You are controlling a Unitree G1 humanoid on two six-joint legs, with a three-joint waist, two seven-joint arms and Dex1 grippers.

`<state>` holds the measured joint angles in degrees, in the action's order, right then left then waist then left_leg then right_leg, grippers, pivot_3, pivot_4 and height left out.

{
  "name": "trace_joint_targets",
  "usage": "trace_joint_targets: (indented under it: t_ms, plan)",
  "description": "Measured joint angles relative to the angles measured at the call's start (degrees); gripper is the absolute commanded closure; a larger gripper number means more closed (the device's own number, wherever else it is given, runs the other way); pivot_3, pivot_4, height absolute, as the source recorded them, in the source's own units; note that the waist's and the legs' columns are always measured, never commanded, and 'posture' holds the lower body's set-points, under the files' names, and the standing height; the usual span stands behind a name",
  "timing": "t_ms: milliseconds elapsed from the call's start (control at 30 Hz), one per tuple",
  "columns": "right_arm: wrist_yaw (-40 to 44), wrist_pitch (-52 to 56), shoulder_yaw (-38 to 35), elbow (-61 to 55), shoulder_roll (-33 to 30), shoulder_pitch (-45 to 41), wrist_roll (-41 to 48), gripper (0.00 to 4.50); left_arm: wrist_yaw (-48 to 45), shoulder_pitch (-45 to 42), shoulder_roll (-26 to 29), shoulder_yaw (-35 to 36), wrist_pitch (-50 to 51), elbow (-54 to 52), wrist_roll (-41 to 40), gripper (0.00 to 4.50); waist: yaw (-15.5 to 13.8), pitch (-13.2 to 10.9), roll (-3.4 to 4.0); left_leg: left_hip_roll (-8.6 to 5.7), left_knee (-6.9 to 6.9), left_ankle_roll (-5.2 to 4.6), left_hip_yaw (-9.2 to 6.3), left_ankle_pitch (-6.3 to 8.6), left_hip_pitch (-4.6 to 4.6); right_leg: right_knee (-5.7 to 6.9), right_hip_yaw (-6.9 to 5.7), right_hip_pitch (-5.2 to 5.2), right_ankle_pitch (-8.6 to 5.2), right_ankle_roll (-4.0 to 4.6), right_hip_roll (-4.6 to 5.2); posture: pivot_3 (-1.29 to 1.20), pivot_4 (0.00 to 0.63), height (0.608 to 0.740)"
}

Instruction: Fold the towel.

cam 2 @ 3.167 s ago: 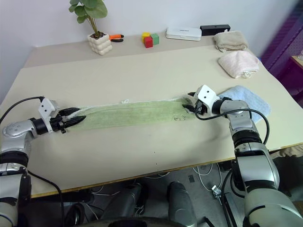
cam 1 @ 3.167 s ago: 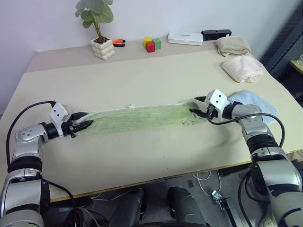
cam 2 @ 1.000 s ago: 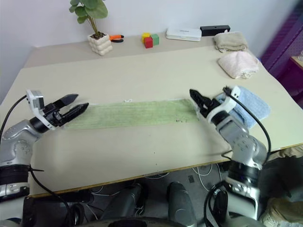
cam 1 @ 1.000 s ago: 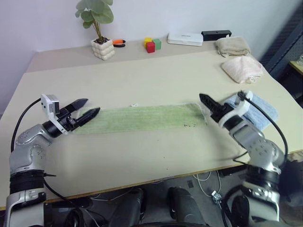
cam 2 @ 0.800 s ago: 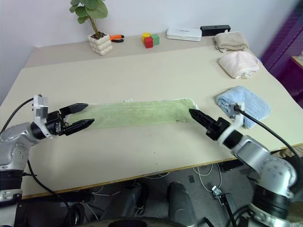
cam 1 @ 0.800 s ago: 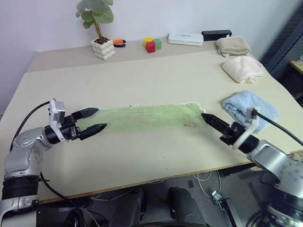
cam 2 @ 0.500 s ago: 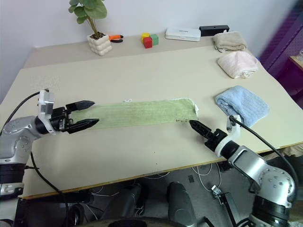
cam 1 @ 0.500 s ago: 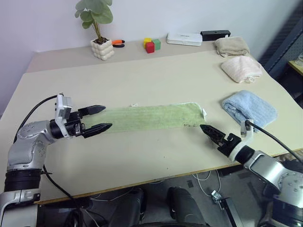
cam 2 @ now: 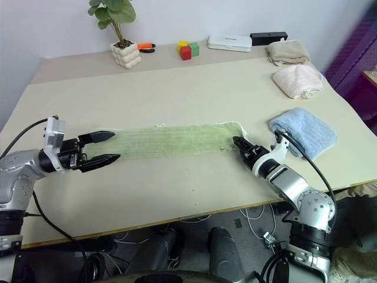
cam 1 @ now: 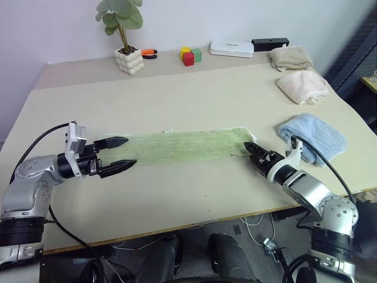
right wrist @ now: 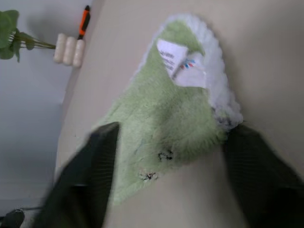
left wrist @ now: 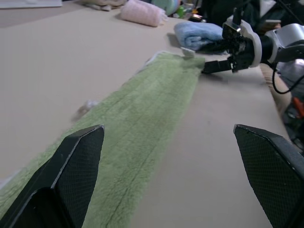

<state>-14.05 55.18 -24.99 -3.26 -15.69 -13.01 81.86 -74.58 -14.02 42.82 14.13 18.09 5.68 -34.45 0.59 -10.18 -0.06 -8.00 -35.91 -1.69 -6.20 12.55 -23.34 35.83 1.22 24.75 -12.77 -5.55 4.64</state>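
The towel [cam 1: 182, 145] is a light green strip lying flat across the table's middle, with a white label at its right end [right wrist: 183, 59]. My left gripper [cam 1: 129, 151] is open and level at the towel's left end. One of its fingers [left wrist: 71, 166] lies over the cloth and the other over bare table. My right gripper [cam 1: 252, 152] is at the towel's near right corner. Its two fingers stand apart on either side of that corner [right wrist: 216, 118], open, and the towel lies flat between them.
A light blue folded towel [cam 1: 312, 134] lies just behind my right arm. A cream towel [cam 1: 302, 85] and a beige towel [cam 1: 290, 57] lie behind it. Along the back stand a potted plant [cam 1: 128, 59], colour blocks [cam 1: 189, 56], a white box [cam 1: 231, 48] and a black box [cam 1: 270, 42].
My right gripper dropped towards the table's front edge, then came up to the towel's near right corner with its wrist rolled. The left gripper has risen at the towel's left end.
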Motion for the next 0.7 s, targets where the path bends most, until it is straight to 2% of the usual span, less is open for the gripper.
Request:
trace_joint_targets:
  t_ms: [100, 300, 600, 700]
  plan:
    - [-0.25, -1.31, 0.27, 0.67, 0.97, -2.01, -0.65, 4.43, 0.68, 0.18, -0.12, 0.28, -0.04, -1.01, -0.01, 0.0, 0.12, 0.02, -0.02, 0.0, 0.0, 0.0, 0.0, 0.0, 0.02, 0.0, 0.0, -0.02, 0.01, 0.0, -0.01, 0.0, 0.15, 0.74]
    - [2.73, -5.07, 1.21, 2.09, -0.48, -4.2, -6.52, 4.47, 1.63, 0.92, -0.25, 0.47, -0.08, -1.79, -0.02, 0.0, -0.06, 0.01, -0.02, -0.01, -0.04, 0.0, 0.0, 0.0, 0.03, -0.01, -0.02, -0.06, 0.0, 0.0, -0.01, 0.0, 0.15, 0.74]
    - [13.41, -5.01, 2.36, 2.81, -13.02, -3.93, -16.3, 4.47, 2.17, 0.66, -0.45, 0.58, -1.09, -1.33, 0.01, 0.0, -0.07, -0.02, 0.02, 0.0, 0.02, -0.02, 0.0, 0.0, 0.01, -0.02, -0.03, -0.01, 0.0, -0.01, 0.01, 0.0, 0.15, 0.74]
    - [19.73, -5.99, 9.1, -1.14, -19.19, -2.74, -24.95, 4.47, 2.18, -0.18, -0.69, 0.47, -1.47, -0.31, 0.11, 0.0, 0.1, -0.04, 0.04, 0.0, 0.0, -0.01, 0.0, 0.0, -0.02, -0.02, -0.04, 0.03, 0.0, -0.01, 0.01, 0.0, 0.15, 0.74]
